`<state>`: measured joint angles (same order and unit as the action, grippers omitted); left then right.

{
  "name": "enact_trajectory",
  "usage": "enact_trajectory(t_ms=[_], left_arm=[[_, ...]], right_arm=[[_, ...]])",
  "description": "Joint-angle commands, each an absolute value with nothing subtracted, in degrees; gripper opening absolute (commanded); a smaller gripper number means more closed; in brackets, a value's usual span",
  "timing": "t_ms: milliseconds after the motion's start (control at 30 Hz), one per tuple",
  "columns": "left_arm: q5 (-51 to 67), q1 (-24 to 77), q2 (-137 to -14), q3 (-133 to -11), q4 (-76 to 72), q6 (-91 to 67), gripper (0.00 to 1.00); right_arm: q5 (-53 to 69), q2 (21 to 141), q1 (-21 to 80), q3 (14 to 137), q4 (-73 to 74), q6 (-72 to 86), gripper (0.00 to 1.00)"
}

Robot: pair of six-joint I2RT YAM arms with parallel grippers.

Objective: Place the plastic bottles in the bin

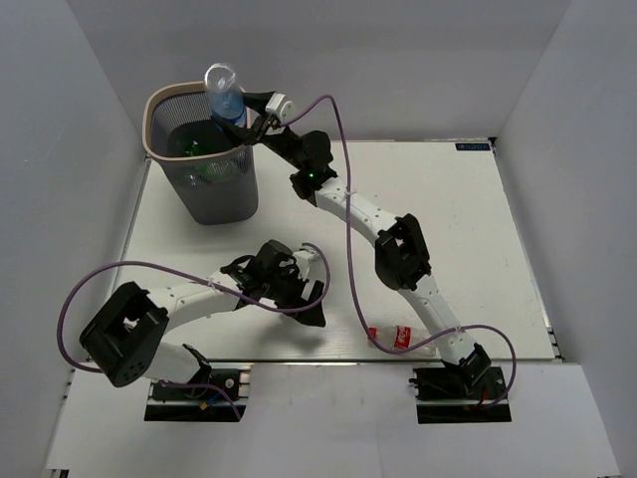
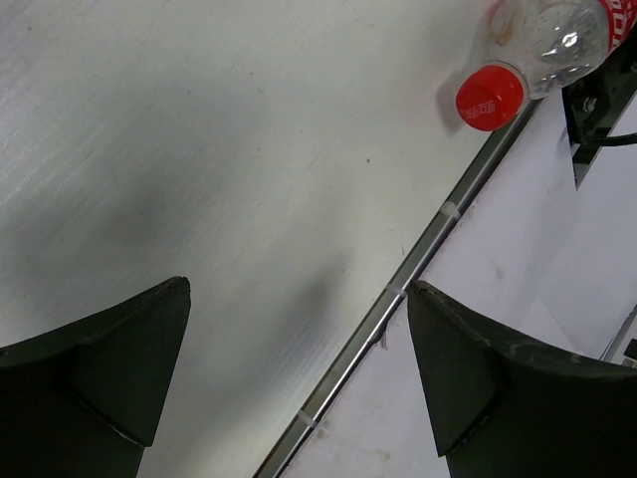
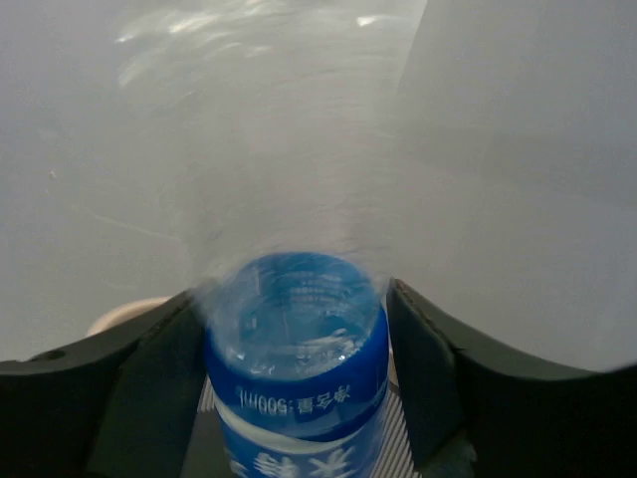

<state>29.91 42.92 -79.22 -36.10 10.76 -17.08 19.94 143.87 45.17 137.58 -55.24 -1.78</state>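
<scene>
My right gripper (image 1: 249,118) is opening around a clear bottle with a blue label (image 1: 225,98), base up over the far right part of the bin (image 1: 151,129). The bin is dark grey mesh with a beige rim, and green bottles (image 1: 204,151) lie inside it. In the right wrist view the blue-labelled bottle (image 3: 295,349) sits between the two fingers of my right gripper (image 3: 292,291). My left gripper (image 1: 311,304) is open and empty low over the table's front edge, also seen in its wrist view (image 2: 299,289). A clear bottle with a red cap (image 2: 490,97) lies ahead of it, at the front edge (image 1: 390,337).
The table's metal front edge strip (image 2: 398,289) runs between the left fingers. The right arm's base (image 1: 460,383) stands just in front of the red-capped bottle. White walls close in the table on the left, right and back. The bin's beige rim (image 3: 119,314) shows below the right fingers.
</scene>
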Motion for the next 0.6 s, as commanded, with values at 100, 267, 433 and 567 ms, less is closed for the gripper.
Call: enact_trajectory(t_ms=[100, 267, 433, 567], left_arm=[[29.0, 43.2, -75.5, -35.4, 11.5, -17.5, 0.99], [27.6, 43.7, -75.5, -37.8, 11.5, -16.8, 0.99], [27.0, 43.7, -77.1, -41.5, 10.5, -15.0, 0.99], [26.5, 44.2, -79.4, -45.2, 7.8, -15.0, 0.99]], right_arm=[[18.4, 144.1, 45.8, 139.3, -56.5, -4.7, 0.9], [18.9, 142.0, 45.6, 138.3, -55.7, -4.7, 0.9], [21.3, 137.6, 45.4, 136.5, -55.4, -4.5, 0.9], [19.9, 131.0, 44.5, 135.3, -54.3, -5.6, 0.9]])
